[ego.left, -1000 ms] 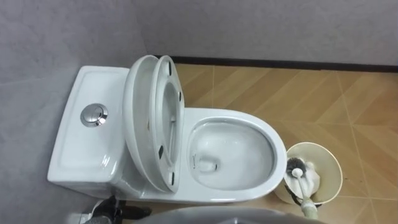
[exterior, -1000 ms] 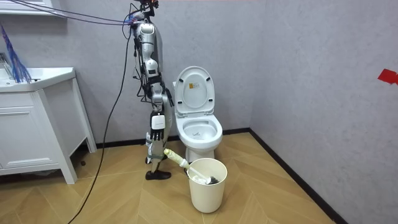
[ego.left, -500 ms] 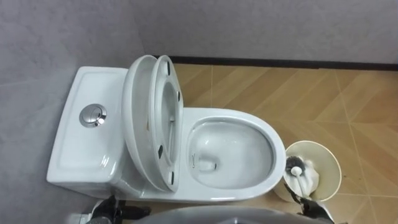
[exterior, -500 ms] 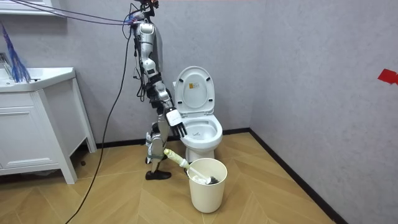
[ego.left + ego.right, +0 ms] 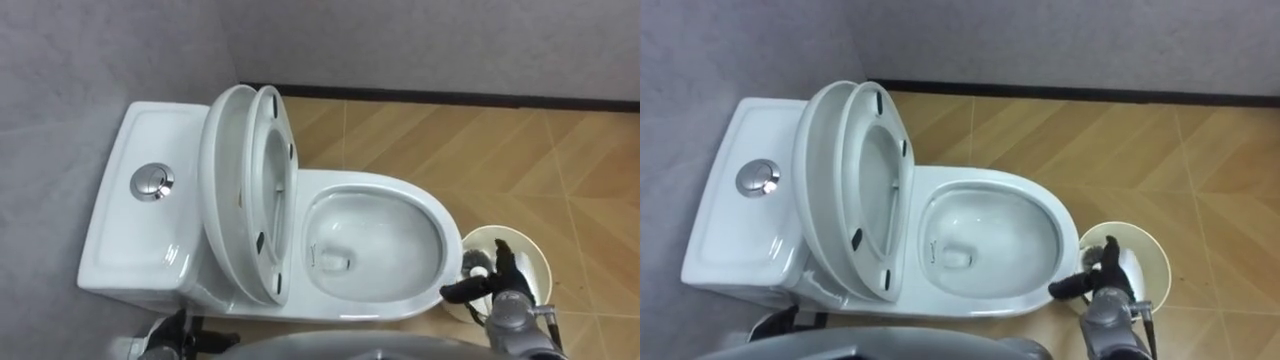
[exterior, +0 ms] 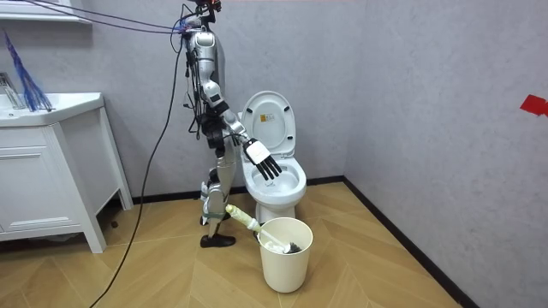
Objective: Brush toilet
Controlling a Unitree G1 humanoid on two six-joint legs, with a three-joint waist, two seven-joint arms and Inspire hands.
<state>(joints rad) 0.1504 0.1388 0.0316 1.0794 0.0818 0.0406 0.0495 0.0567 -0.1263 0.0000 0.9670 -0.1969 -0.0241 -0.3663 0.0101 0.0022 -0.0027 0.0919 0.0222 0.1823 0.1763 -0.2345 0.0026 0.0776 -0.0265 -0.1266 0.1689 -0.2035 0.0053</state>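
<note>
Early stage: nothing brushed yet, as far as I can judge. Toilet (image 5: pixel 400 190) is ready, w/ lid (image 5: pixel 222 200) and seat (image 5: pixel 277 150) tipped up and bowl open. Brush (image 5: pixel 476 262) sits in bin (image 5: pixel 541 268) just beside bowl's front, dark bristle head inside, pale handle leaning out over rim. Right hand (image 5: pixel 508 288) hovers over bin, fingers apart, holding nothing. Left to do: grab handle, lift brush, scrub bowl. Toilet = glossy white ceramic, oval bowl, round chrome flush button (image 5: pixel 152 183) on the flat tank top. Bin = cream, round, smooth, prob. plastic. Floor (image 5: pixel 480 150) = herringbone wood.
</note>
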